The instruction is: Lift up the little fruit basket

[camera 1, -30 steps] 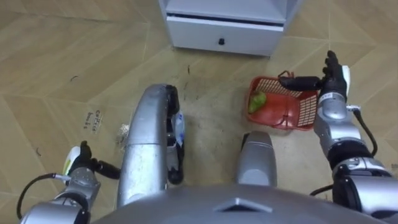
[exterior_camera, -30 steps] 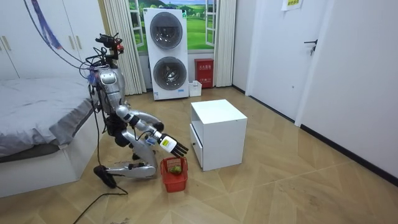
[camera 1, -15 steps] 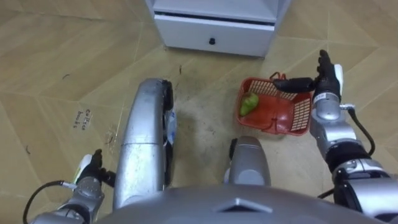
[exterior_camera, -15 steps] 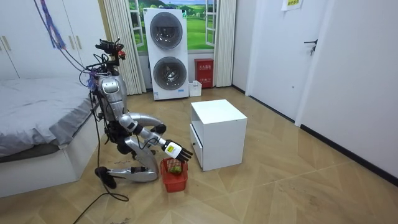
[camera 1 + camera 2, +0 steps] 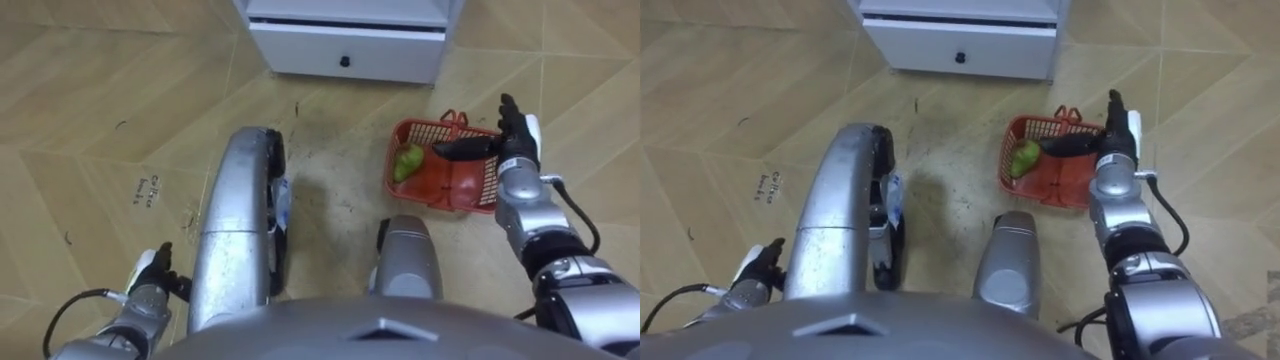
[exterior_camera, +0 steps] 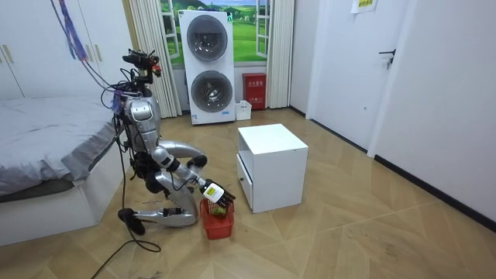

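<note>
Basket (image 5: 487, 182), one, red, with one green fruit (image 5: 407, 160), right hand (image 5: 515, 142) fingers straight above it, left hand (image 5: 150, 290) unclear

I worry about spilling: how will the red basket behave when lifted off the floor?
Probably light and fairly stiff: the basket looks like open plastic mesh. It may tip toward the green fruit, which lies at one side. That fruit looks rounded, so it could roll if the right hand lifts unevenly.
</note>
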Controlling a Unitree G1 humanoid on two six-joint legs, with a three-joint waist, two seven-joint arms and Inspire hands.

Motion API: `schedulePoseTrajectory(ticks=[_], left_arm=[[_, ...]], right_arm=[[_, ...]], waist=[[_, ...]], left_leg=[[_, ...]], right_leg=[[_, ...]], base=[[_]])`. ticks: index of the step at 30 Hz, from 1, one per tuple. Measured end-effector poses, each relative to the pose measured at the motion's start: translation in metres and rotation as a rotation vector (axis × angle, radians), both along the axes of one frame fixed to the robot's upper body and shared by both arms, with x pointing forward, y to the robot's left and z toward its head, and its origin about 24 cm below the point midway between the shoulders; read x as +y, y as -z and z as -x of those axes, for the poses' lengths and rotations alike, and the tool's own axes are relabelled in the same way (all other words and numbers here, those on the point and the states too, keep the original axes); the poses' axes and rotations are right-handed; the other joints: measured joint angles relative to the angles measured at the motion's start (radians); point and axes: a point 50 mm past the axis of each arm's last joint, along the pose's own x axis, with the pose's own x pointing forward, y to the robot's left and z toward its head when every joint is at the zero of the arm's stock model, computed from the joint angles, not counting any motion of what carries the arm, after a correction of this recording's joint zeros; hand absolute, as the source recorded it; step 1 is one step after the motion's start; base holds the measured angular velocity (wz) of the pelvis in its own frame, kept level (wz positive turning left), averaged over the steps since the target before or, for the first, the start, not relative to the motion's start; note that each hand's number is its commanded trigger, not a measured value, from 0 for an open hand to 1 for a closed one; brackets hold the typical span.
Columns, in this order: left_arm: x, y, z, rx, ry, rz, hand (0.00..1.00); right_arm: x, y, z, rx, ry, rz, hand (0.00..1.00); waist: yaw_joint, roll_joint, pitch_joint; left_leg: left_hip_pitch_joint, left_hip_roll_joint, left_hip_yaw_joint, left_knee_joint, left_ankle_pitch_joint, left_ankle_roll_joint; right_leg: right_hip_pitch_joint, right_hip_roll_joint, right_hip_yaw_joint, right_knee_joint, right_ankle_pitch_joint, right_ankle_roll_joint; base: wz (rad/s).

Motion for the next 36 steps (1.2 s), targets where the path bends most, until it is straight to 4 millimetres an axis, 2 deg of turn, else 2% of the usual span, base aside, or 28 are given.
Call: schedulePoseTrajectory(ticks=[5, 9, 10, 13, 18, 20, 21, 27, 36], left_arm=[[-0.003, -0.001, -0.01, -0.01, 0.034, 0.013, 0.0], [-0.005, -0.001, -0.01, -0.004, 0.048, 0.019, 0.0], [-0.004, -0.001, -0.009, -0.005, 0.033, 0.021, 0.0], [-0.004, 0.001, -0.003, 0.014, 0.013, 0.022, 0.0], [-0.004, 0.003, 0.006, 0.04, 0.008, 0.027, 0.0], [-0.004, 0.003, 0.006, 0.045, 0.01, 0.036, 0.0], [-0.004, 0.003, 0.005, 0.046, 0.011, 0.036, 0.0], [-0.007, 0.002, -0.001, 0.047, 0.034, 0.039, 0.0], [-0.01, 0.002, -0.004, 0.042, 0.053, 0.042, 0.0]], right_arm=[[0.0, 0.007, 0.005, 0.049, -0.003, -0.028, 0.0], [-0.002, 0.006, 0.004, 0.062, 0.011, -0.059, 0.0], [-0.003, 0.006, 0.005, 0.065, 0.021, -0.072, 0.0], [-0.002, 0.008, 0.006, 0.067, 0.051, -0.114, 0.0], [-0.004, 0.013, 0.013, 0.1, 0.085, -0.148, 0.0], [-0.004, 0.015, 0.015, 0.111, 0.092, -0.16, 0.75], [-0.004, 0.016, 0.016, 0.117, 0.1, -0.173, 1.0], [-0.004, 0.025, 0.028, 0.164, 0.174, -0.265, 1.0], [-0.005, 0.03, 0.038, 0.171, 0.265, -0.347, 1.0]], waist=[[0.019, 0.007, 0.0009], [0.045, 0.031, 0.0101], [0.05, 0.038, 0.008], [0.057, 0.044, 0.0076], [0.06, 0.043, 0.0077], [0.069, 0.039, 0.0088], [0.074, 0.036, 0.01], [0.095, 0.042, 0.0082], [0.1, 0.068, 0.0064]], left_leg=[[-0.014, 0.009, 0.007, 0.002, 0.0, 0.0], [-0.041, 0.022, 0.009, 0.006, 0.0, 0.0], [-0.051, 0.028, 0.013, 0.003, 0.0, 0.0], [-0.057, 0.028, 0.013, -0.001, 0.0, 0.0], [-0.067, 0.03, 0.009, 0.0, 0.0, 0.0], [-0.068, 0.03, 0.008, 0.001, 0.0, 0.0], [-0.068, 0.03, 0.007, 0.001, 0.0, 0.0], [-0.074, 0.044, 0.01, 0.002, 0.0, 0.0], [-0.078, 0.043, 0.012, 0.006, 0.0, 0.0]], right_leg=[[-0.014, -0.002, -0.003, 0.004, -0.002, 0.004], [-0.049, 0.004, 0.002, 0.018, -0.004, 0.007], [-0.058, 0.004, -0.003, 0.02, -0.005, 0.007], [-0.067, 0.003, -0.003, 0.022, -0.005, 0.007], [-0.07, 0.01, -0.013, 0.021, -0.005, 0.007], [-0.07, 0.011, -0.013, 0.021, -0.005, 0.007], [-0.07, 0.012, -0.014, 0.021, -0.005, 0.007], [-0.07, 0.017, -0.029, 0.021, -0.005, 0.007], [-0.073, 0.018, -0.028, 0.022, -0.005, 0.007]], base=[[0.05], [-0.01], [0.07], [0.05], [0.04], [0.0], [0.0], [0.03], [0.0]])
